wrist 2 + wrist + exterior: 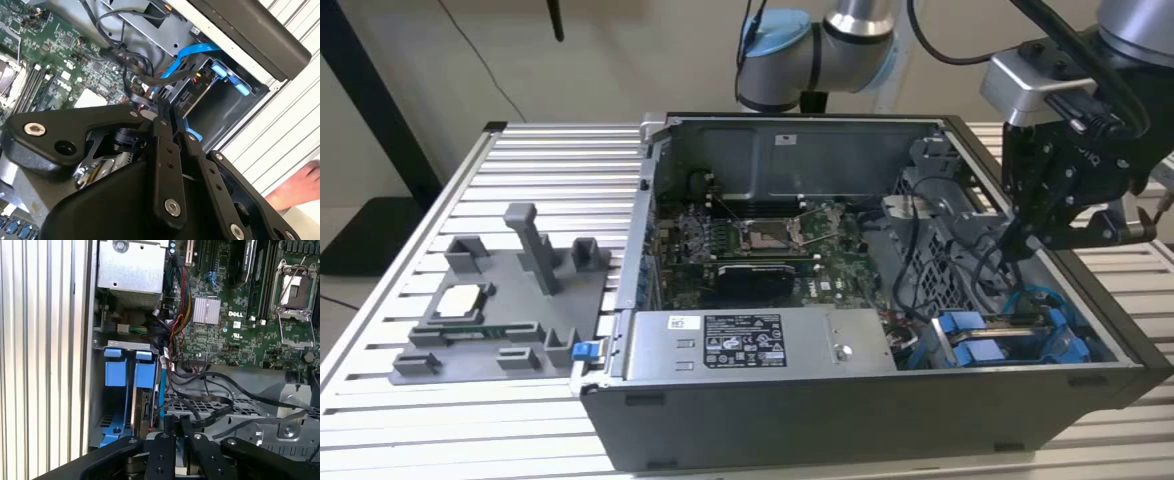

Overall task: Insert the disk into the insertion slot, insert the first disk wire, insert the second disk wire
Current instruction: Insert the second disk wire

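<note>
The gripper (1017, 243) hangs above the open case (854, 420), its two fingers (164, 432) drawn close together and pinching a black wire (210, 410) just beside the slot (116, 390). The disk (145, 412) sits on edge in the slot, between blue rails. One blue cable (185, 57) loops over the bay. Beyond lie one motherboard (761, 240) and one power supply (747, 345). On the table (440, 420) stands one grey fixture (507, 300). A hand (300, 187) rests outside the case.
</note>
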Robot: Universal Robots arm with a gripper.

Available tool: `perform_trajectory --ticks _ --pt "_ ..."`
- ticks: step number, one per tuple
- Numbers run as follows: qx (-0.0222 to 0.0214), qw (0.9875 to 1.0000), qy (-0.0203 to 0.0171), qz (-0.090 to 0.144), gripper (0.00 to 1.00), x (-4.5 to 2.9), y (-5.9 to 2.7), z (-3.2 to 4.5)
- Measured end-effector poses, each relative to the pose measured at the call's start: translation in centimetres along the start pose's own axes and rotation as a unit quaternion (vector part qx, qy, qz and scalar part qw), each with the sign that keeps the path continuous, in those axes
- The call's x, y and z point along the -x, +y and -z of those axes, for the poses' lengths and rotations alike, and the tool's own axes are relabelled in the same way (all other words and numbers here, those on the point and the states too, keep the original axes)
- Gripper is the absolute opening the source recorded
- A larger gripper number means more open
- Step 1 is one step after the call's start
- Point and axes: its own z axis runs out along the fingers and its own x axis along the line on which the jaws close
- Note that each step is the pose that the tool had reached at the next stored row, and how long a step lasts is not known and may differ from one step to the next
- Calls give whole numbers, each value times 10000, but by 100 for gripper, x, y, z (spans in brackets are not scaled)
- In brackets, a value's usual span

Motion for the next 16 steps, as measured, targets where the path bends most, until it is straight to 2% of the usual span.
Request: perform_trajectory --ticks 9,16 --pt "0 10000 2 0 0 -56 6 5" --pt "8 10000 44 2 0 -60 36 -44"
